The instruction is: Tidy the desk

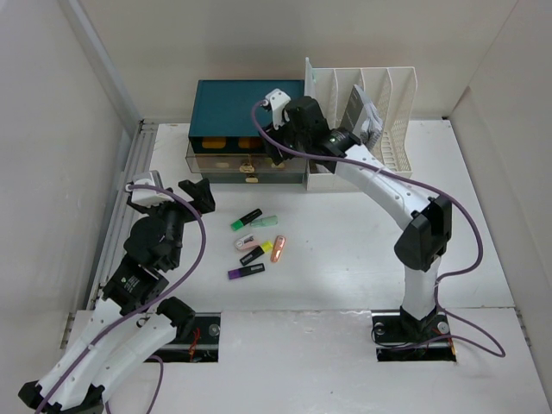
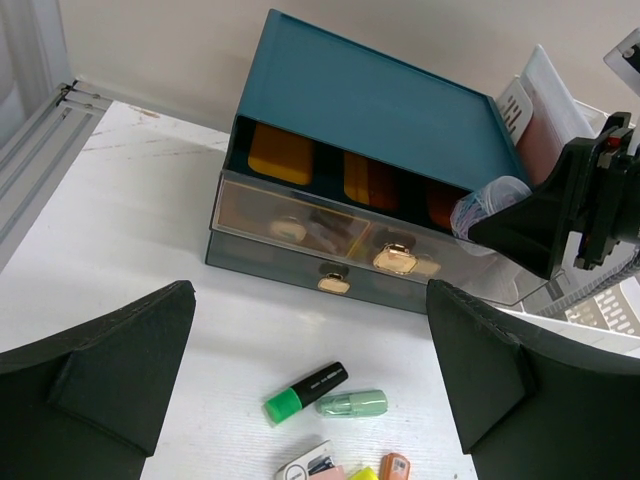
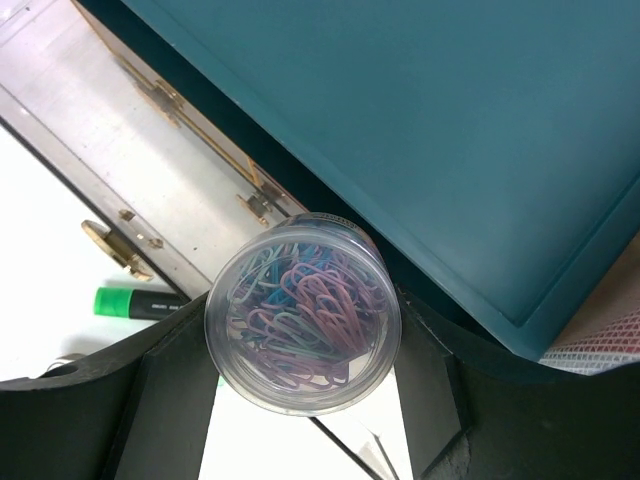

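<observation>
Clamped in the jaws of the right gripper [image 3: 300, 335]: one clear round jar [image 3: 230, 352] of coloured paper clips [image 3: 306, 304], just beside the teal drawer box [image 2: 380, 100].
Beneath the left jaw pair, the white desk [image 1: 345, 250]; between the wide-open jaws of the left gripper [image 2: 310, 330], one green-tipped marker [image 2: 306, 391] and one mint oblong [image 2: 352, 403]; beyond them, two gold-handled drawers [image 2: 300, 225]. Clips visible from the right wrist only, one purple marker [image 1: 246, 272] from the top only.

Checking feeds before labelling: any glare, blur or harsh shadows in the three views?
Top external: even light, soft shadows, sharp. Left wrist: teal drawer box crisp, near gripper fingers dark. Right wrist: jar of paper clips sharp; desk blown out white.
</observation>
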Robot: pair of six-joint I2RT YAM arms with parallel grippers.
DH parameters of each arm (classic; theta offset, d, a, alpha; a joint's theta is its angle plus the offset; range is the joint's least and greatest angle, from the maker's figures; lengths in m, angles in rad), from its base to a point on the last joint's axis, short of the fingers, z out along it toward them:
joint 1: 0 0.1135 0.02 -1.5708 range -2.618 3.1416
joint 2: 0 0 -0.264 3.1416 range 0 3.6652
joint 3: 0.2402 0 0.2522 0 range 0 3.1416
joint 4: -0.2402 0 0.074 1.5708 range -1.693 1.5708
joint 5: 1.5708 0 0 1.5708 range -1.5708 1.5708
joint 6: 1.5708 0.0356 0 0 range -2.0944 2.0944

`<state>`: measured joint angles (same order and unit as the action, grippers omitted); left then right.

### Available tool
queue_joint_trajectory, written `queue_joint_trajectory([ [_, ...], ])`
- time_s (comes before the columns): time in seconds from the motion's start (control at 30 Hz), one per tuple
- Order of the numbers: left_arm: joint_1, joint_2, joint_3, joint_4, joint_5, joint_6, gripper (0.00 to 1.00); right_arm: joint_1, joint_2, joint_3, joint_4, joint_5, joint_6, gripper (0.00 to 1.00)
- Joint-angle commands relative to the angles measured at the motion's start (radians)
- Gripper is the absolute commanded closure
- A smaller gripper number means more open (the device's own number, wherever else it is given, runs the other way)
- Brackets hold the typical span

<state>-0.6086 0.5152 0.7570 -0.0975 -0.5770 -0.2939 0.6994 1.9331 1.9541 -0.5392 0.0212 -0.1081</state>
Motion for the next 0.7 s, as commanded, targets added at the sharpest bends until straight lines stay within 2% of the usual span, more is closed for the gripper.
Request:
queue_joint_trajectory([
  [0.0, 0.001, 0.002, 0.007, 0.019, -0.009, -0.004, 0.0, -0.005, -0.013, 0.062, -0.016, -0.032, 0.021, 0.7],
  [0.03, 0.001, 0.002, 0.007, 0.019, -0.009, -0.004, 0.0, -0.005, -0.013, 0.062, -0.016, -0.041, 0.021, 0.68],
  [0.1, 0.001, 0.002, 0.007, 0.019, -0.009, -0.004, 0.0, -0.005, -0.013, 0.071, -0.025, -0.041, 0.021, 0.56],
  [0.17, 0.001, 0.002, 0.007, 0.019, -0.009, -0.004, 0.0, -0.005, -0.013, 0.071, -0.025, -0.05, 0.021, 0.39],
  [0.2, 0.001, 0.002, 0.007, 0.019, -0.018, -0.004, 0.0, -0.005, -0.013, 0.071, -0.025, -0.05, 0.021, 0.37],
  [0.43, 0.001, 0.002, 0.007, 0.019, -0.018, -0.004, 0.0, -0.005, -0.013, 0.071, -0.025, -0.05, 0.021, 0.24],
  [0.67, 0.001, 0.002, 0.007, 0.019, -0.018, -0.004, 0.0, -0.005, -0.043, 0.049, -0.004, -0.05, 0.002, 0.22],
])
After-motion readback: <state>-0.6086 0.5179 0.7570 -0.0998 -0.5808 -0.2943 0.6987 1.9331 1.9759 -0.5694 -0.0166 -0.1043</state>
